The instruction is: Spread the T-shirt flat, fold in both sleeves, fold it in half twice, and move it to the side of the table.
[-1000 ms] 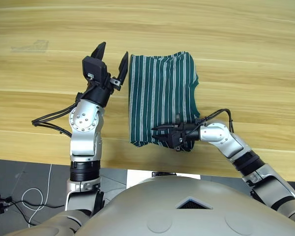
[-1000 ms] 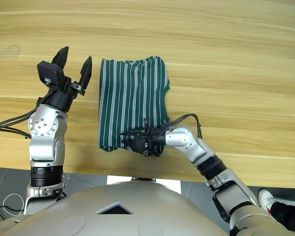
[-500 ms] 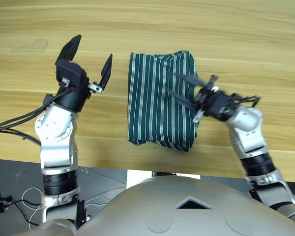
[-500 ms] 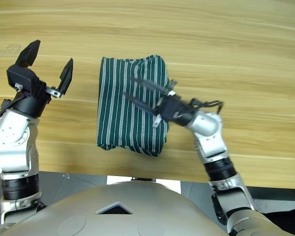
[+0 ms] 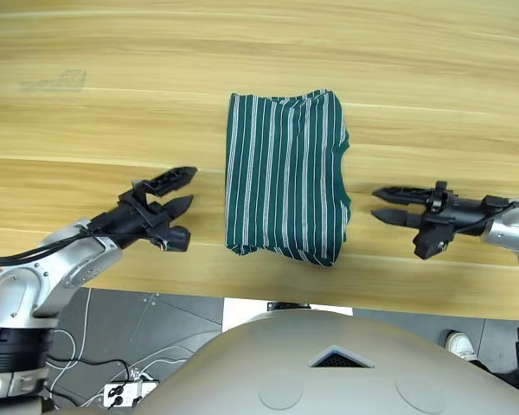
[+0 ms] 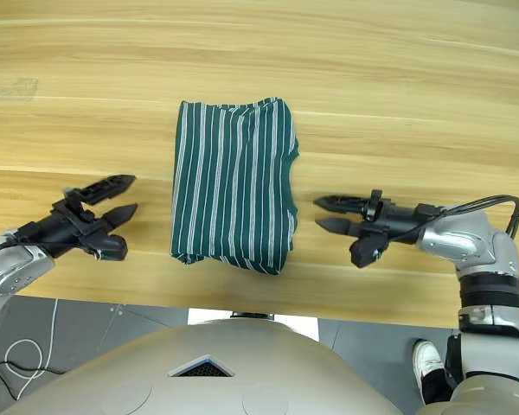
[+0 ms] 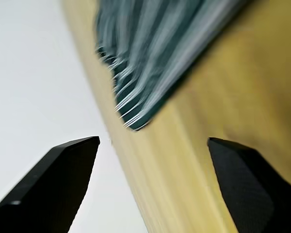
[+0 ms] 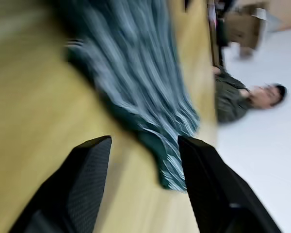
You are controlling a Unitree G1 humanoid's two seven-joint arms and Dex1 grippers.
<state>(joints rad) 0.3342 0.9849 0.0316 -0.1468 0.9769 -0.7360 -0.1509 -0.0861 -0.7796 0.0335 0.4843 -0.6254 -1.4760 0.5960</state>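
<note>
And the left tool has come right down: a second ago it stood upright beside the far left corner of the T-shirt, then swung out wide, and now it lies low over the worktop near the front edge, fingers spread and empty, pointing in at the cloth but well short of touching it. In the middle, the T-shirt has barely stirred through all that. It sits as a narrow striped rectangle, neckline notch on its right edge, close to the front of the worktop and still dead centre. Over on the right, the biggest change: the right tool, which was lying across the near edge of the cloth, lifted off over the right side and has now pulled clear, hanging low just beyond the right edge, released, fingers apart, aimed back at the cloth. So both have let go and now flank the bundle at matching height. That reads as one fold finished and the arms resetting, either for another halving or for the slide, because the move to the side is plainly not done yet.
</note>
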